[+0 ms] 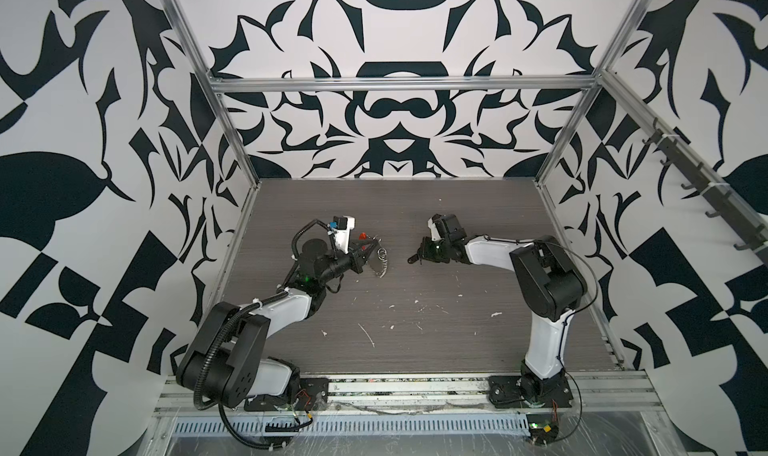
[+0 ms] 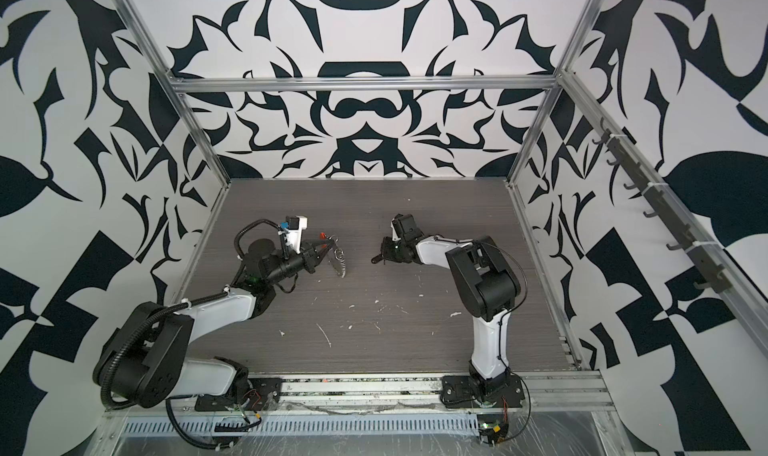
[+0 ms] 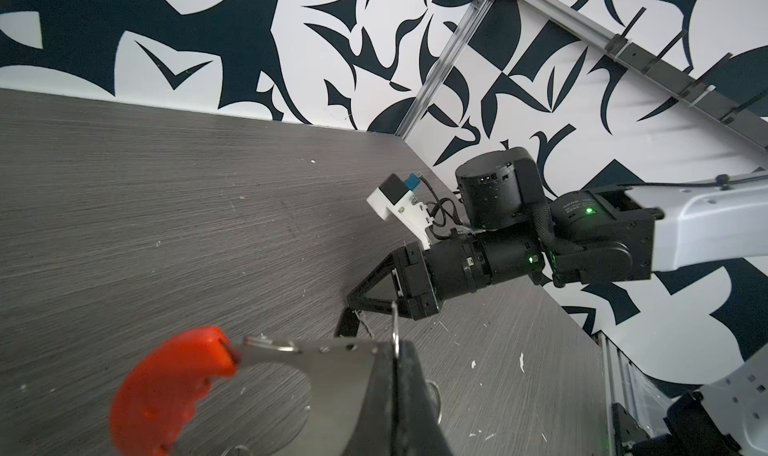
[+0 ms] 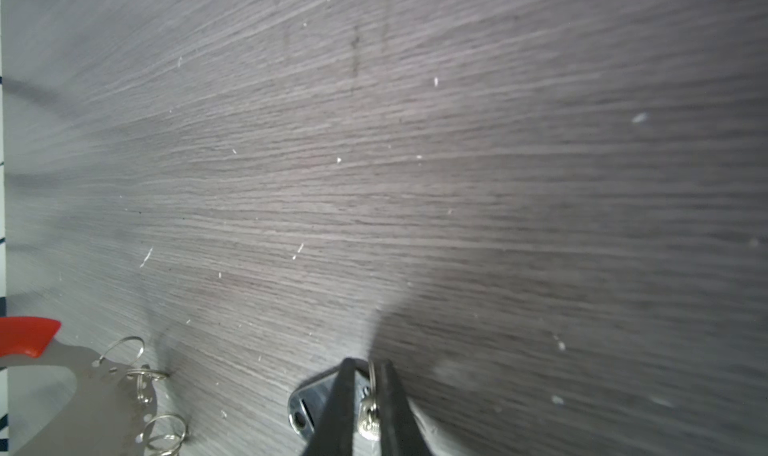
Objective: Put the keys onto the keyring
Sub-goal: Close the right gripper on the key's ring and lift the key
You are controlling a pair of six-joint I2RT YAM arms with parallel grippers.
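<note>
two robot arms face each other low over a grey wood-grain worktop [image 1: 374,208]. the left hand [image 1: 367,253] is clamped shut on the keyring [image 1: 377,263], a flat silvery loop with a red section [image 3: 166,391]. it holds the loop on edge with the loose split rings [image 4: 162,433] dangling, a hold that would offer a ring towards the other arm. whether the loop's lower edge touches the worktop is hard to tell.

the right hand [image 4: 368,363] is nearly closed, its fingers around the tiny silver ring at the key's end but not yet gripping it. the dark body sticks out to one side, free for threading. a clear gap lies between key and keyring, and nothing is joined yet.

the left arm is bent at the elbow, with the forearm stretched low towards the middle and the wrist rolled sideways. the right arm rises from its base, folds sharply, and reaches down and inward with its hand angled steeply down.
</note>
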